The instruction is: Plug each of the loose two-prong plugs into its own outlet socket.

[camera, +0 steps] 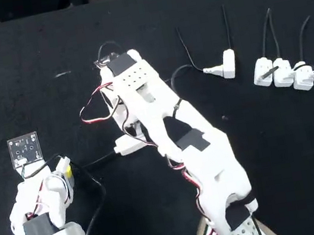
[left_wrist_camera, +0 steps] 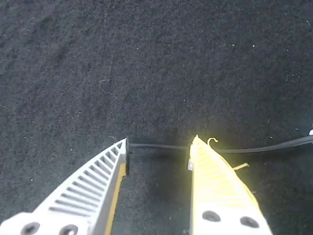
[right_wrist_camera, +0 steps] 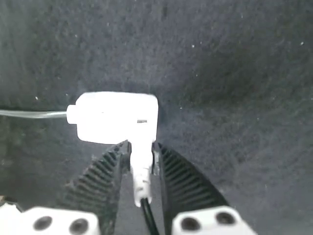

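My right gripper (right_wrist_camera: 142, 148) is shut on the narrow white neck of a two-prong plug (right_wrist_camera: 141, 169), whose black cable runs back between the fingers. The neck meets a white block (right_wrist_camera: 117, 117) lying on the black table, with a thin cable leaving its side. In the high view this white plug (camera: 128, 145) lies under the right arm at mid-table. The block's black cable (camera: 95, 160) leads to my left gripper (camera: 63, 168). That left gripper (left_wrist_camera: 159, 145) is open, its white and yellow fingers apart, with the black cable (left_wrist_camera: 264, 147) running across from tip to tip.
At the back right lies a white plug and socket pair (camera: 225, 65) with black leads. Further right stands a row of three white plug units (camera: 283, 72). A small square circuit board (camera: 25, 148) lies beside the left arm. The table cloth is black.
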